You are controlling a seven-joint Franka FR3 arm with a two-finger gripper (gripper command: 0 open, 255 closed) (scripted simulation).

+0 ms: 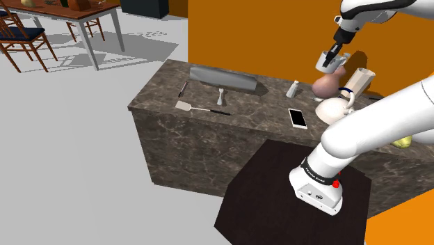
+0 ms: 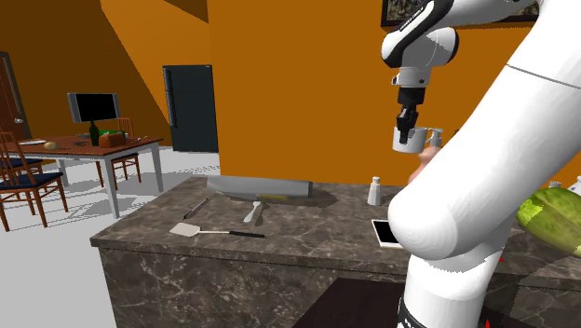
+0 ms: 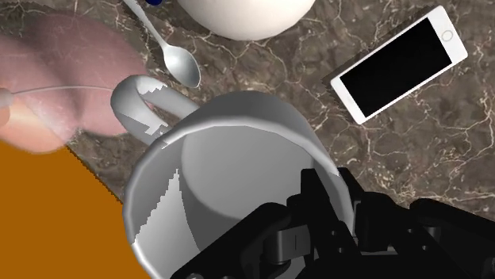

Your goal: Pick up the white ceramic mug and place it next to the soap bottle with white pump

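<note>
White mug, dark veined counter, orange wall

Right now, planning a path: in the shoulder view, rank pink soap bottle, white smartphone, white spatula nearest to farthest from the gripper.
1. Pink soap bottle, just below the gripper.
2. White smartphone, toward the counter's front.
3. White spatula, far to view's left.

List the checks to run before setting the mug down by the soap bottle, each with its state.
1. Gripper shut on the mug rim: ok.
2. Mug off the counter: ok.
3. Soap bottle standing, close below the mug: ok.
4. Free spot beside the bottle: cannot tell; a spoon and a white round thing lie close.
5. Phone away from the bottle: ok.
</note>
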